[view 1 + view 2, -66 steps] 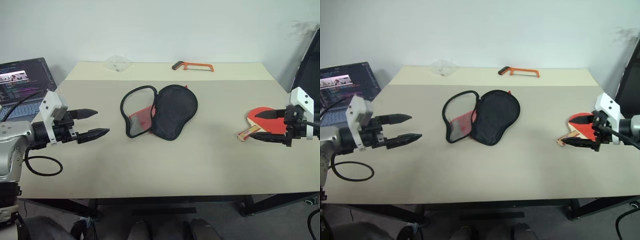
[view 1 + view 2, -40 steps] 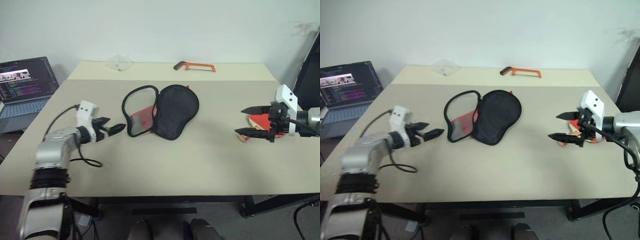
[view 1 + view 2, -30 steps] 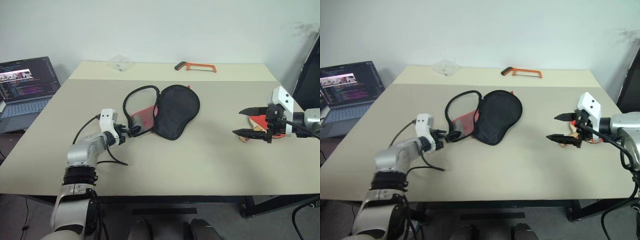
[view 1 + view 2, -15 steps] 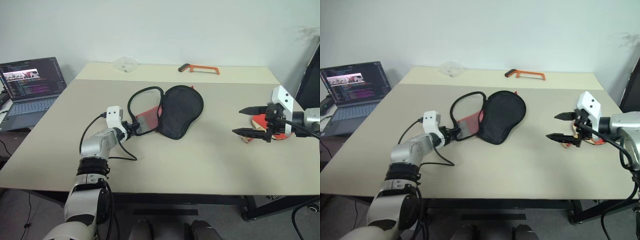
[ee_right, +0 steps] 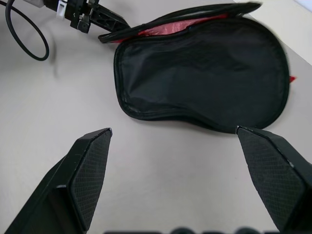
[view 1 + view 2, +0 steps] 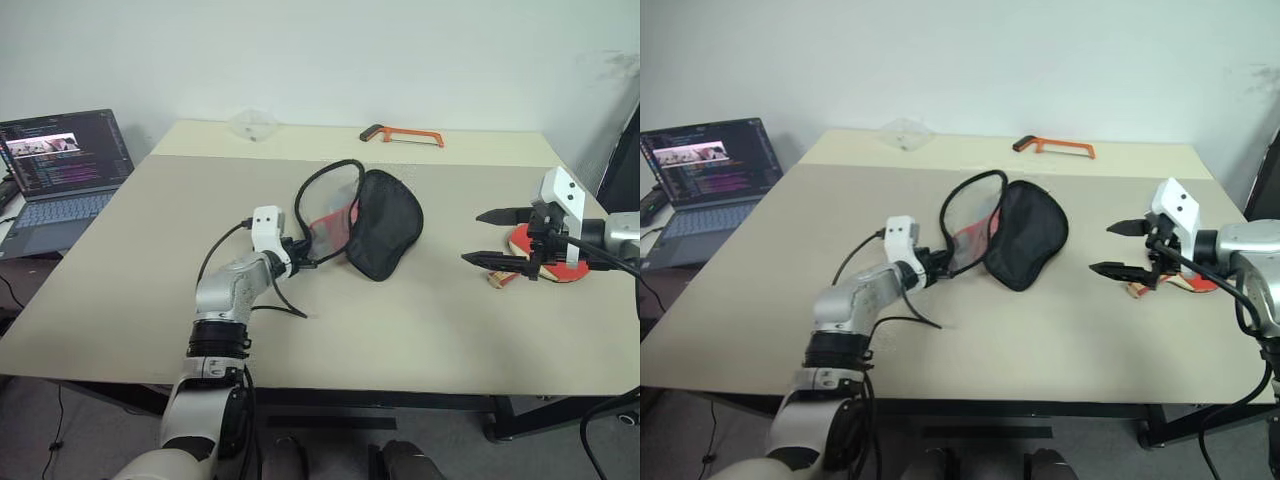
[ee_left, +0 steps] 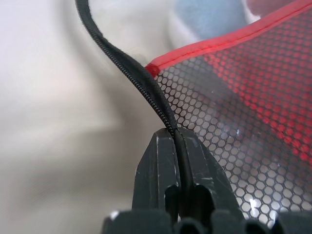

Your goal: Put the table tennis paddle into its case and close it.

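from the head views, one beige worktop [image 6: 420, 330] with a smooth matt top carries one case [image 6: 385, 222], one table tennis paddle [image 6: 560, 262], one orange hacksaw [image 6: 402, 134] with a thin angular frame and one small crumpled clear plastic piece [image 6: 251, 123], both at the far edge; one open laptop [image 6: 55, 170] sits off the worktop's left side. the case lies near the middle, a soft black fabric pouch of rounded paddle shape lying open, its window flap with a red band raised on edge at its left and rimmed by a black zip. the left hand [image 6: 305, 257] is pinched shut on that flap's lower rim. the paddle lies flat near the right edge, well apart from the case, a round red rubber face and a short pale wooden handle, partly hidden behind the right hand [image 6: 488, 238], whose two black pointed fingers stand wide apart with nothing between them. in the left wrist view, two black fingers [image 7: 161, 165] press together on the ribbed black zip edge, beside fine black mesh with red showing through and a glossy red trim. in the right wrist view, two broad textured fingers [image 5: 87, 165] spread wide over bare worktop, the case's black fabric half lying beyond them.
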